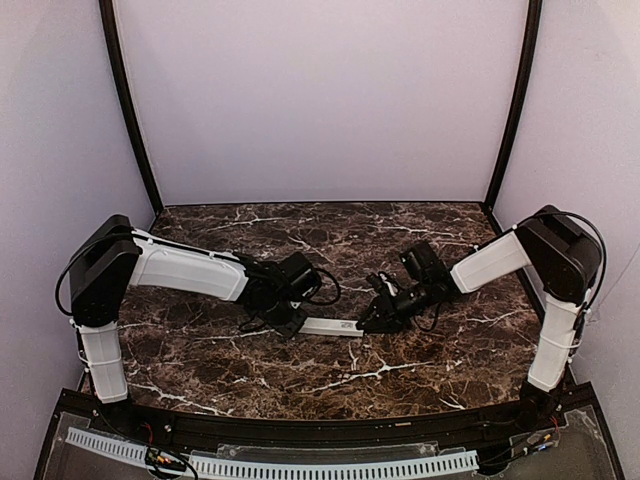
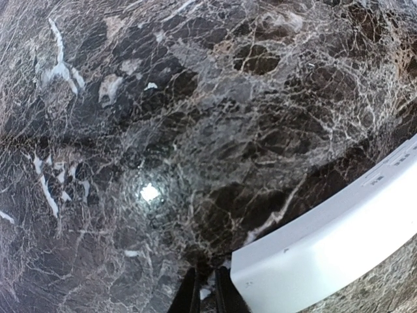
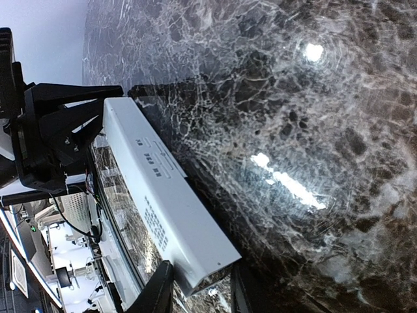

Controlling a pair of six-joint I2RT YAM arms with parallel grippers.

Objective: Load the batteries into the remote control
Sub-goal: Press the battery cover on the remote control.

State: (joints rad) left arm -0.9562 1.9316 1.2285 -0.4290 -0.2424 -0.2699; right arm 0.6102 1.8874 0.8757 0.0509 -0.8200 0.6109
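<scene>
The remote control is a long white bar lying flat on the marble table between my two grippers. My right gripper has its fingers on either side of the remote's right end; in the right wrist view the remote runs away from the gripper, printed side up. My left gripper is at the remote's left end. In the left wrist view its fingers are nearly together with nothing between them, and the remote lies just to their right. No batteries are in view.
The dark marble table is ringed by pale walls and black corner posts. A black rail with a white toothed strip runs along the near edge. The left gripper's black body shows past the remote's far end.
</scene>
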